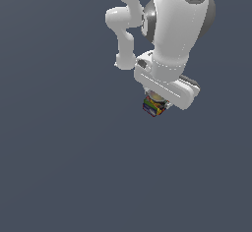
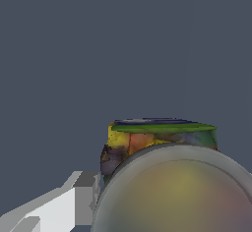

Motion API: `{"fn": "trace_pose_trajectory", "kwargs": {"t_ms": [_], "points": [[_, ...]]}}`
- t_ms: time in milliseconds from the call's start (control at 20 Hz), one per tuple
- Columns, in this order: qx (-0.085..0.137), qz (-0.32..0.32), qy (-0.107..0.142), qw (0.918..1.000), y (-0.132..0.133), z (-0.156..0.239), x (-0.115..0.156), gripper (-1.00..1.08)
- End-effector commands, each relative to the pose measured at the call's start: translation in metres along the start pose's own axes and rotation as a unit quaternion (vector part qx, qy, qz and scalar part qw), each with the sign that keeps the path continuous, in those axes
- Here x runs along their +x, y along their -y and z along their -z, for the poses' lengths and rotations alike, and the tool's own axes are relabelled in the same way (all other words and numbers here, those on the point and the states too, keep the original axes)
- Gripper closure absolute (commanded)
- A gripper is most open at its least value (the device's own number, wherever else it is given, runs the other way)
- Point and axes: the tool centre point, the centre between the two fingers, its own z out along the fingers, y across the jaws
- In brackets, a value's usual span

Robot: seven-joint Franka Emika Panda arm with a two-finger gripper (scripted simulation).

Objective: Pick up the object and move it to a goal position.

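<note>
A white robot arm (image 1: 172,34) reaches down over a plain dark grey desk (image 1: 64,167), and the small multicoloured object (image 1: 153,106) sits directly beneath its gripper (image 1: 158,102), partly hidden by the gripper body in the exterior view. From the wrist view the object (image 2: 147,140) fills the near field, its round brownish bowl-like top very close to the camera, with one pale finger (image 2: 83,196) just beside it. The jaws appear narrowed around the object, though I cannot tell whether they truly clamp it

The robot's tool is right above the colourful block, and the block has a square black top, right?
Not quite. The tool is right above the block, but the block's top is round and brownish, like a bowl, not square and black. The wrist view shows it best.
</note>
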Motion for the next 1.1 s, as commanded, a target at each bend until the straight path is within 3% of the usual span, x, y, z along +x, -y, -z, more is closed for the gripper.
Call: {"fn": "trace_pose_trajectory", "kwargs": {"t_ms": [0, 600, 1050], "points": [[0.001, 0.000, -0.001, 1.0000, 0.001, 0.031, -0.001, 1.08], [0.001, 0.000, -0.001, 1.0000, 0.009, 0.154, -0.007, 1.08], [0.001, 0.000, -0.001, 1.0000, 0.014, 0.205, -0.008, 1.08]]}}
